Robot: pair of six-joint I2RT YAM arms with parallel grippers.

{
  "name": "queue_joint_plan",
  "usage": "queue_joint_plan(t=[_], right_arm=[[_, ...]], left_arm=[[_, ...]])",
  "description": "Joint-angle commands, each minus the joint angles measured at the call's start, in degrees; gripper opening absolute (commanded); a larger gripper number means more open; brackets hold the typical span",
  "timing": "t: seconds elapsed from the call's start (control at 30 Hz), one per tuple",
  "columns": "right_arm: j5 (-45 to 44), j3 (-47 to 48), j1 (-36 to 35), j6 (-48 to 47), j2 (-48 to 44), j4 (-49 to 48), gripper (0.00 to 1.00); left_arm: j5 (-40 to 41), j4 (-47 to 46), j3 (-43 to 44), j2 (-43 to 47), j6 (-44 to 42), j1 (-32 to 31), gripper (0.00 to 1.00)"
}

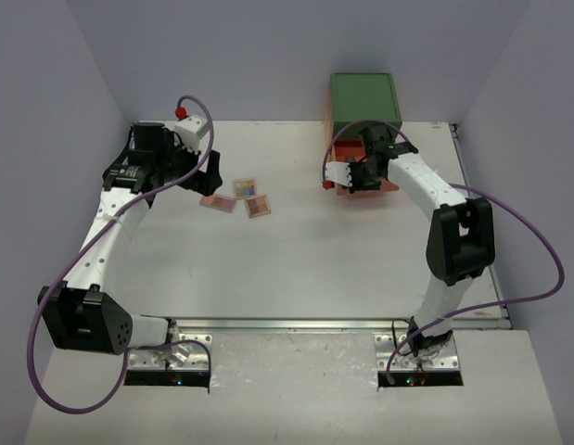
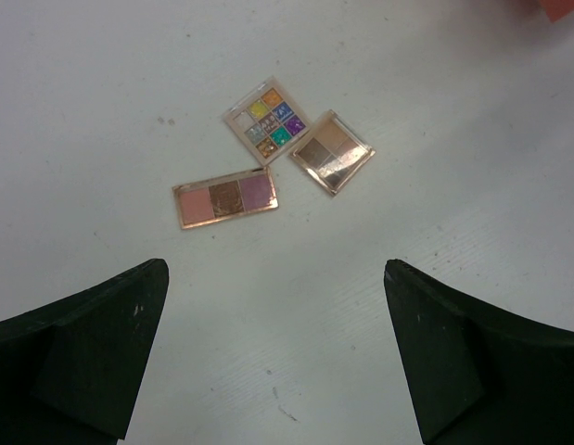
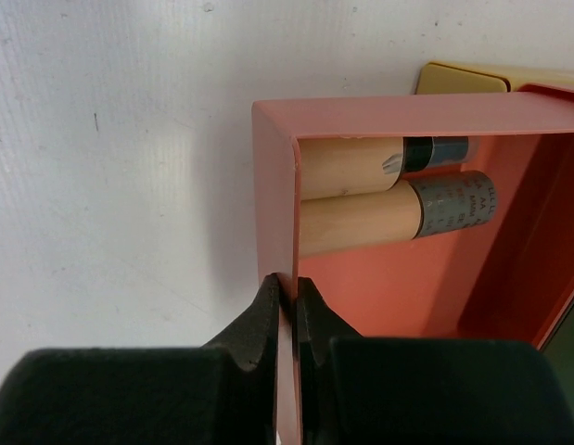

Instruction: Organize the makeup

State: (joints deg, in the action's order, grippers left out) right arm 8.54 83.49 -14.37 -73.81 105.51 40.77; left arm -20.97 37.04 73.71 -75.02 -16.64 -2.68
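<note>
Left wrist view: three pink-tan palettes clustered on white surface; my left tool released, right tool clenching drawer.

You'll find nothing legible: the print on the grey tube cap and across the multicolour palette is too small.

Open table is left on every side of the three palettes clustered toward the far edge. In the pulled-out drawer, one end is taken up by two tubes, and the front wall is pinched by the right gripper.
</note>
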Motion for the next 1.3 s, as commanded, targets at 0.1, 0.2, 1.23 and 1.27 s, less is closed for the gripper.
queue_joint_plan(t=[0.1,0.2,1.23,1.27], right_arm=[[-2.92,5.62,0.31,-3.76,0.48,-11.00,0.05],[-3.78,5.35,0.31,-3.60,1.14,-14.84,0.06],[-10.95,0.86,-0.09,6.00,3.81,-35.30,0.39],[-10.66,-0.23,-0.26,8.79,2.72,-36.67,0.39]], left_arm=[[0.03,-2.67,1.57,-0.25,-0.65,-0.22,1.00],[0.06,-2.76,1.52,-0.52,-0.77,-0.30,1.00],[0.86,-3.49,0.78,-3.02,-0.74,-0.29,1.00],[0.62,-3.57,0.63,-3.04,-0.64,-0.22,1.00]])
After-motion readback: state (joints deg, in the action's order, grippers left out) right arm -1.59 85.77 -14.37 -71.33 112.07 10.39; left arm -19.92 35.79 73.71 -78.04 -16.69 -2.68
